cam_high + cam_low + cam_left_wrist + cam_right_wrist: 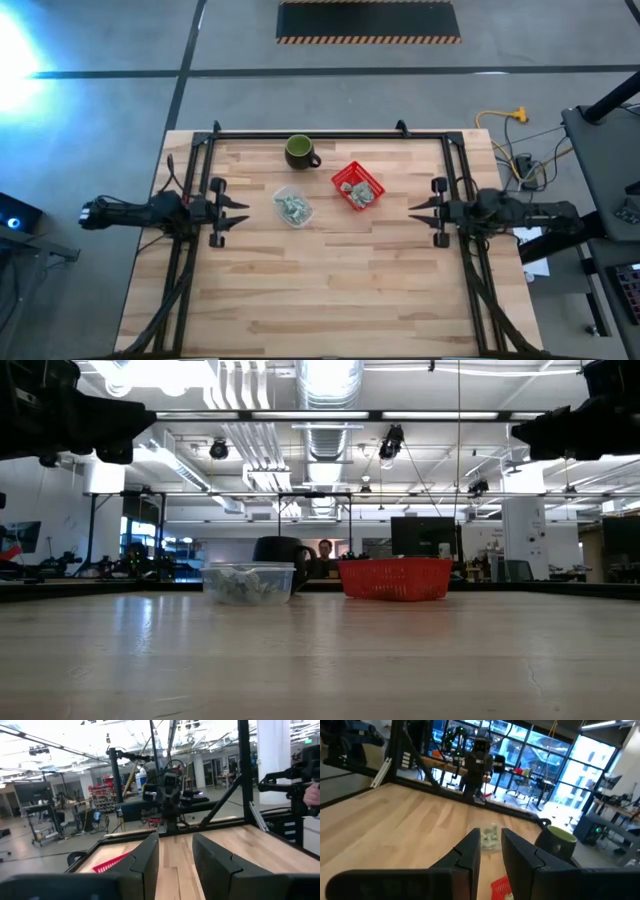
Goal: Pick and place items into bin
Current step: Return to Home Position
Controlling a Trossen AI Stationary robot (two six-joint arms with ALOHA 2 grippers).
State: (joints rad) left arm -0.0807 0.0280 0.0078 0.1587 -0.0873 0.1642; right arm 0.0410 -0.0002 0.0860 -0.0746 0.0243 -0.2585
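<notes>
The items are small pale green-and-white crumpled pieces. Several lie in a clear round container (293, 207) (247, 584) (489, 839) at mid-table, and a few lie in the red bin (357, 186) (395, 578) to its right. My left gripper (243, 211) (175, 840) hovers open at the table's left side, pointing right. My right gripper (413, 207) (491, 836) hovers mostly shut at the right side, pointing left toward the container. Both are raised above the table and well apart from the container and the bin.
A dark green mug (299, 151) (557, 842) stands near the far edge, behind the container. A black frame (330, 134) runs along the table's far edge and both sides. The bare wooden top (330, 290) stretches toward the near edge.
</notes>
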